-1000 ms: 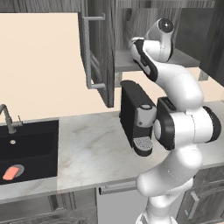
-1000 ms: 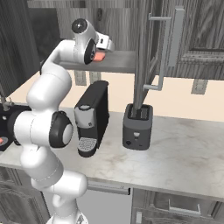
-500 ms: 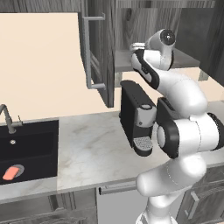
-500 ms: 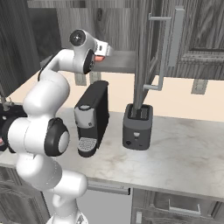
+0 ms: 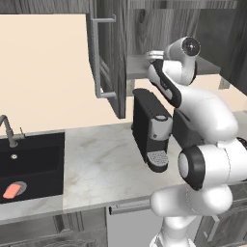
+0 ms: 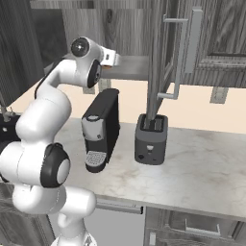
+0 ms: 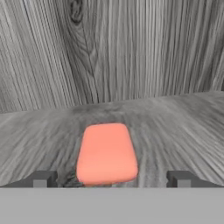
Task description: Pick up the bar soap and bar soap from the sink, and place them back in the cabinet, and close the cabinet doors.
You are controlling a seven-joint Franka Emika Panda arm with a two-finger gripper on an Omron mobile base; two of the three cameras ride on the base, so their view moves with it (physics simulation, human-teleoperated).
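One bar soap [image 7: 106, 153] lies flat on the cabinet's [image 5: 108, 43] inner shelf [image 7: 175, 127], between the spread fingertips [image 7: 43, 178] of the pincer [image 7: 111, 179], ungripped. The other bar soap [image 5: 13, 190] sits on the sink's [image 5: 34, 166] round drain.

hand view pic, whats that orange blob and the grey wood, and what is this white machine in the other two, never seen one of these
The white machine is a robot arm with a two-finger gripper. Two pictures come from cameras on its base, behind it to the left and right. The third comes from a camera on its hand, looking along the fingers.

The orange blob is a bar soap lying on the grey shelf of the open cabinet. The fingers stand apart on either side of it, so the gripper is open.

On the marble counter stand a coffee machine and a toaster. A second bar soap lies in the black sink.
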